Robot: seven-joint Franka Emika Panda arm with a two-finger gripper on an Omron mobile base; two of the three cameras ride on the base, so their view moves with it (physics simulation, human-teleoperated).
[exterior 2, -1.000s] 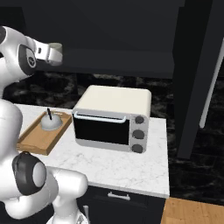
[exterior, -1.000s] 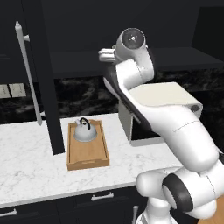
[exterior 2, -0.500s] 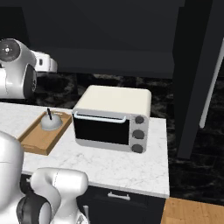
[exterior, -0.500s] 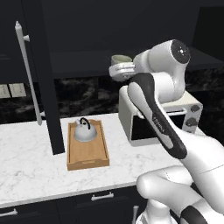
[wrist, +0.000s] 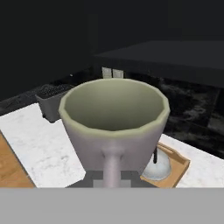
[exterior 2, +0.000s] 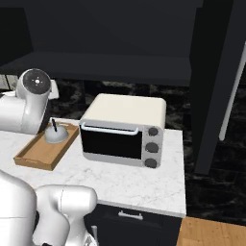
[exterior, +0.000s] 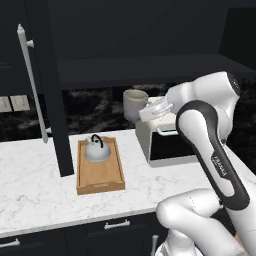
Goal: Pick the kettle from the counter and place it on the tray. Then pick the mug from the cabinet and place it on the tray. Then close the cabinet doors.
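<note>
1. We saw the mug (exterior: 135,104) up in the air, above the back part of the worktop (exterior: 35,182), between the tray (exterior: 100,167) and the little oven (exterior: 165,142).
2. The gripper (exterior: 150,111) was closed tight on the mug's handle, and the mug stood upright.
3. In the hand view the mug (wrist: 114,127) was very near, with its greenish inside showing and its handle pointing toward the camera.
4. The mug did not touch the worktop, the tray or the oven.
5. The kettle (exterior: 97,149) sat on the tray, at the tray's back end, with its black handle up.
6. The front part of the tray was bare wood.
7. The tray lay on the worktop with its short ends toward the wall and toward the front edge.
8. From the right side we saw the tray (exterior 2: 36,154) to the left of the oven (exterior 2: 122,129), and the kettle (exterior 2: 56,134) at the tray's far end.
9. The oven stood near the right end of the worktop (exterior 2: 139,180), close to the back wall.
10. A black cabinet door (exterior: 50,85) with a long silver handle stood open, to the left of the tray.
11. The other door (exterior 2: 214,81) stood open too, past the right end of the worktop.
12. The shelf (exterior: 145,67) inside the cabinet was dark, and we could not make out anything on it.
</note>
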